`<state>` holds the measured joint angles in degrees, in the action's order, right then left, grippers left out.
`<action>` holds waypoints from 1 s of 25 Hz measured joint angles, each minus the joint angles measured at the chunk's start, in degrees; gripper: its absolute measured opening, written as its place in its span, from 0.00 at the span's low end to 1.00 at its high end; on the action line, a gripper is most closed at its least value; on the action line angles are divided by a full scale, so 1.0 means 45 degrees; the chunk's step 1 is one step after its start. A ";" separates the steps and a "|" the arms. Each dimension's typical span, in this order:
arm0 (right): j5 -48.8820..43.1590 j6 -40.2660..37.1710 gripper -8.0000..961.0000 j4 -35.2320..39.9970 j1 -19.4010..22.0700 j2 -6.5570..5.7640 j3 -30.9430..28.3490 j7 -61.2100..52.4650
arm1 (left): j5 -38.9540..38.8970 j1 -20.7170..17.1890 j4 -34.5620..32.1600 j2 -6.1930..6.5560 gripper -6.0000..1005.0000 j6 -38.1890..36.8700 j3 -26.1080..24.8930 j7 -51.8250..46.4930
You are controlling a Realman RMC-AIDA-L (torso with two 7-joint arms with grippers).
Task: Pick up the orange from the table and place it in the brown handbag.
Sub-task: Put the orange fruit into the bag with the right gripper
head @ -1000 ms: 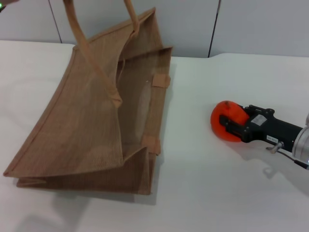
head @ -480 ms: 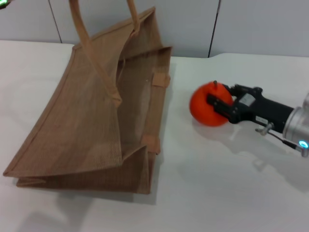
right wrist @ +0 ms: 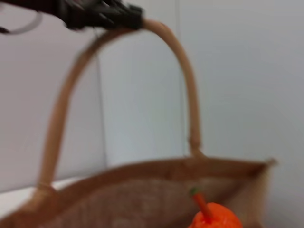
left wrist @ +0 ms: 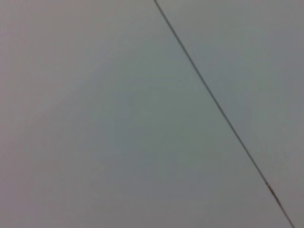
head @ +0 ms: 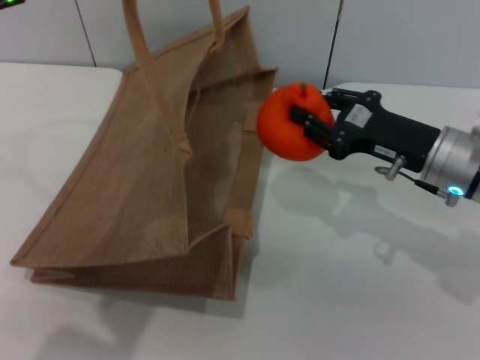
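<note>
The orange [head: 289, 127] is in the air, held by my right gripper [head: 311, 109], which is shut on it. It hangs just beside the right rim of the brown handbag [head: 142, 187], at the open mouth. The bag stands on the white table [head: 360, 285] with its mouth gaping towards the right. In the right wrist view the orange [right wrist: 216, 216] shows with its stem up, in front of the bag's inside [right wrist: 142, 190]. There my left gripper [right wrist: 102, 14] holds the top of a handle loop [right wrist: 183, 71] high above the bag. The left wrist view shows only wall.
Grey wall panels [head: 390, 37] stand behind the table's far edge. The bag's held handle [head: 154, 82] rises out of the top of the head view. White tabletop lies in front of and to the right of the bag.
My right gripper has lifted the orange off the table and carried it up and left to the bag's right rim. The bag's held handle has shifted slightly right.
</note>
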<state>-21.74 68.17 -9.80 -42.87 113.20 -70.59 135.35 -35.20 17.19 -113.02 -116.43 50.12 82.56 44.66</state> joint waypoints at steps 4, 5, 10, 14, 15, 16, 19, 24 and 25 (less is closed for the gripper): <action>-0.0794 -0.0315 0.40 -0.0396 -0.0131 0.0039 -0.0046 0.0056 | 0.0005 0.0254 0.0005 -0.0010 0.12 -0.0066 0.0238 -0.0001; -0.0965 -0.0409 0.39 -0.0426 -0.0196 0.0076 -0.0054 0.0083 | -0.0010 0.0317 0.0005 -0.0014 0.12 -0.0073 0.0283 -0.0002; -0.1732 -0.1063 0.35 -0.0396 -0.0635 0.0282 -0.0028 0.0171 | -0.0030 0.0470 -0.0010 -0.0040 0.12 -0.0276 0.0698 -0.0045; -0.2161 -0.1660 0.30 -0.0402 -0.0846 0.0499 -0.0004 0.0870 | -0.0030 0.0509 0.0036 -0.0039 0.12 -0.0589 0.1125 -0.0088; -0.2210 -0.1760 0.28 -0.0425 -0.0872 0.0529 0.0004 0.0973 | -0.0030 0.0517 0.0061 -0.0044 0.12 -0.0650 0.1225 -0.0092; -0.2269 -0.1878 0.27 -0.0447 -0.0898 0.0551 0.0010 0.1070 | -0.0030 0.0525 0.0092 -0.0048 0.12 -0.0727 0.1326 -0.0095; -0.2311 -0.2079 0.26 -0.0467 -0.0955 0.0562 -0.0018 0.1112 | -0.0029 0.0592 0.0193 -0.0049 0.12 -0.0942 0.1624 -0.0102; -0.2306 -0.2165 0.24 -0.0532 -0.1044 0.0581 0.0027 0.1112 | -0.0029 0.0614 0.0213 -0.0046 0.12 -0.0999 0.1748 -0.0116; -0.2299 -0.2184 0.23 -0.0535 -0.1075 0.0591 0.0026 0.1081 | -0.0029 0.0605 0.0214 -0.0046 0.12 -0.1000 0.1749 -0.0117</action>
<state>-32.08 58.34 -12.21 -47.71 115.86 -70.47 140.21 -35.33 19.91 -112.06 -116.64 45.62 90.43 44.14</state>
